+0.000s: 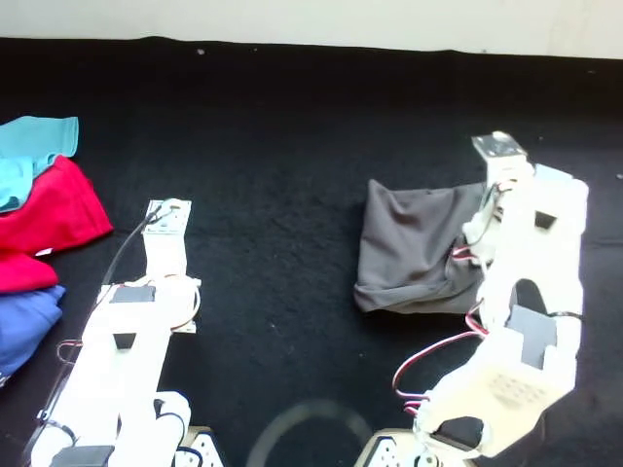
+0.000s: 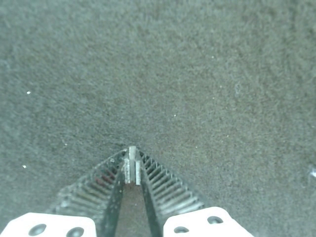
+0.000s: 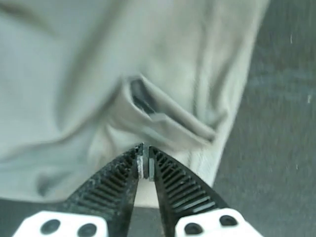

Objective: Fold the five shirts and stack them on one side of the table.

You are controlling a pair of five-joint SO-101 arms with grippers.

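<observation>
A folded grey shirt [image 1: 414, 243], roughly square with its bunched fold toward the arm bases, lies right of centre on the black table [image 1: 273, 126], the right gripper [image 3: 143, 168] closed and empty over its right edge, the left gripper [image 2: 131, 165] likewise closed over bare table, and teal [image 1: 34, 146], red [image 1: 54, 219] and blue shirts [image 1: 24, 321] heaped at the left edge, well apart.

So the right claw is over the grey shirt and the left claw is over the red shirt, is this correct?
Not quite. The left claw is over the bare black table cover, not over the red shirt, as the left wrist view shows. The right claw is indeed over the grey shirt.
</observation>
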